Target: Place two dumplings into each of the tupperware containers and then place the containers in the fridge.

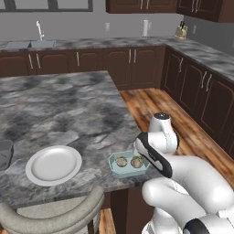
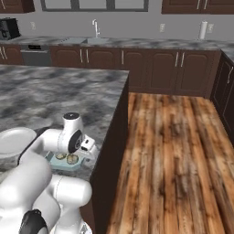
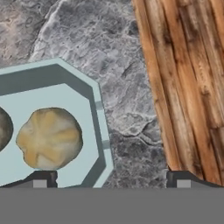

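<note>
Gripper [image 3: 111, 179] low in hand view, fingers spread wide, gripping nothing; one tip over the pale teal container [image 3: 99, 131], the other over bare counter [image 3: 127, 78]. Two dumplings [image 1: 121, 161] [image 1: 136, 161] sit side by side in that container, lower centre of left base view. White plate [image 1: 53, 164] at left. Dark cabinets [image 1: 132, 61] across the top.

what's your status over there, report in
Jaws open over counter edge beside teal container. Two dumplings inside it. Grey container far left, white plate between. Nothing blocking.
</note>
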Controlling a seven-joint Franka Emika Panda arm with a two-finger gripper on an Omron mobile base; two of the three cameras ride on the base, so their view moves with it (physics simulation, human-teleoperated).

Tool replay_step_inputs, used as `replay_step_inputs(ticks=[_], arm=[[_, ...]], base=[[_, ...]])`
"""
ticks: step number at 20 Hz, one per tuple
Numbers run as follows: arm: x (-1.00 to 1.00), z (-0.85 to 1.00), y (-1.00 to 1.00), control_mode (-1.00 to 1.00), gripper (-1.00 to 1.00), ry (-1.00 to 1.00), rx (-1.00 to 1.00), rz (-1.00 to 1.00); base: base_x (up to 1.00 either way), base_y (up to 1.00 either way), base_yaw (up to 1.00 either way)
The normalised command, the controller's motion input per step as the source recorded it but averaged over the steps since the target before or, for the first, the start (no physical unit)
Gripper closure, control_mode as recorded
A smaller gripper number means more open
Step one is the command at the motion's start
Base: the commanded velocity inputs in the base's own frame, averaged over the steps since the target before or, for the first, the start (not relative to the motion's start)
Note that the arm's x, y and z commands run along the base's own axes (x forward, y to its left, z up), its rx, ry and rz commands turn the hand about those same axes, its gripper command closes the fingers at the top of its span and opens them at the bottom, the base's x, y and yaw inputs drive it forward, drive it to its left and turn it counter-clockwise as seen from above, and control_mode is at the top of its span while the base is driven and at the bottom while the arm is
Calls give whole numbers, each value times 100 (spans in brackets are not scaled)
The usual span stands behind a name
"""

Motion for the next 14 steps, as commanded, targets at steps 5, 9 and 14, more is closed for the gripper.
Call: replay_step_inputs(ticks=[5,9,14], arm=[[0,-46,0,-100,-100,7,0,0],[0,-35,0,-100,-100,6,2,0],[0,-25,-7,-100,-100,3,1,0]], base=[[0,0,0],[0,0,0],[0,0,0]])
